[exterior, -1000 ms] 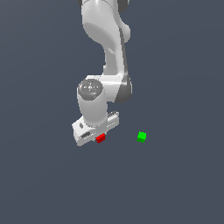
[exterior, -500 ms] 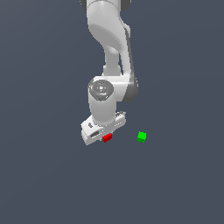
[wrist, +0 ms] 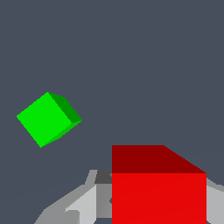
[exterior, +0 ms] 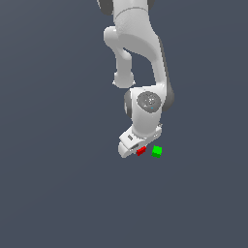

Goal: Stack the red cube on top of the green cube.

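The red cube [exterior: 141, 151] sits between the fingertips of my white gripper [exterior: 139, 149], which is shut on it and holds it above the grey floor. In the wrist view the red cube [wrist: 158, 188] fills the near part of the picture between the grey fingers [wrist: 72, 205]. The green cube [exterior: 157, 151] lies on the floor just to the exterior view's right of the held red cube, a small gap apart. It also shows in the wrist view [wrist: 47, 118], off to one side of the red cube and higher in the picture.
The white arm [exterior: 138, 53] reaches down from the top of the exterior view. The plain dark grey floor [exterior: 58, 184] spreads all round, with nothing else on it.
The arm has carried the red cube to the exterior view's right, closing most of the gap to the green cube. The green cube has not moved.
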You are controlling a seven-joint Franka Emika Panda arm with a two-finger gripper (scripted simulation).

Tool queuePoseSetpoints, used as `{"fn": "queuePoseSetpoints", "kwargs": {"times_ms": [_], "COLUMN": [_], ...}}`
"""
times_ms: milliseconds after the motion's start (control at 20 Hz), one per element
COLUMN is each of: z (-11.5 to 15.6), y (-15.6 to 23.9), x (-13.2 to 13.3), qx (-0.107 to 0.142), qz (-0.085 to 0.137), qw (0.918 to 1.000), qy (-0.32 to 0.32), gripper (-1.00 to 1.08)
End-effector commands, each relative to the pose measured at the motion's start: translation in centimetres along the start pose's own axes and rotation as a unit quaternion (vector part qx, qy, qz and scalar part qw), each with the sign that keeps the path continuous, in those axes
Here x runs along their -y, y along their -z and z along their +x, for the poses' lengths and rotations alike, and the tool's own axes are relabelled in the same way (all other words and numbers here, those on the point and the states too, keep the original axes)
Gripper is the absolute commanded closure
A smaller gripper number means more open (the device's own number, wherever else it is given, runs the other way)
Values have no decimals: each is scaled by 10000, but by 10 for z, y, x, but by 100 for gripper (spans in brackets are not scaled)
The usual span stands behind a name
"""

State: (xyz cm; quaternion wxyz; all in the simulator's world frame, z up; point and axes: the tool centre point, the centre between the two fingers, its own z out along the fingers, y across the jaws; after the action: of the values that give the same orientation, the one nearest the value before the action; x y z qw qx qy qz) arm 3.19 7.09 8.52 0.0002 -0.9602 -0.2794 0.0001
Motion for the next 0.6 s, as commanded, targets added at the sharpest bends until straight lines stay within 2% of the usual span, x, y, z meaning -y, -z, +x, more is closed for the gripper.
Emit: {"fn": "queuePoseSetpoints", "kwargs": {"times_ms": [0, 300, 550], "z": [10, 29, 37], "y": [-7, -19, -24], "x": [26, 70, 87], "qx": [-4, -4, -1], "qz": [-2, -2, -1], "qw": [10000, 10000, 10000], "qy": [-2, -2, -4], "gripper": [108, 108, 108]}}
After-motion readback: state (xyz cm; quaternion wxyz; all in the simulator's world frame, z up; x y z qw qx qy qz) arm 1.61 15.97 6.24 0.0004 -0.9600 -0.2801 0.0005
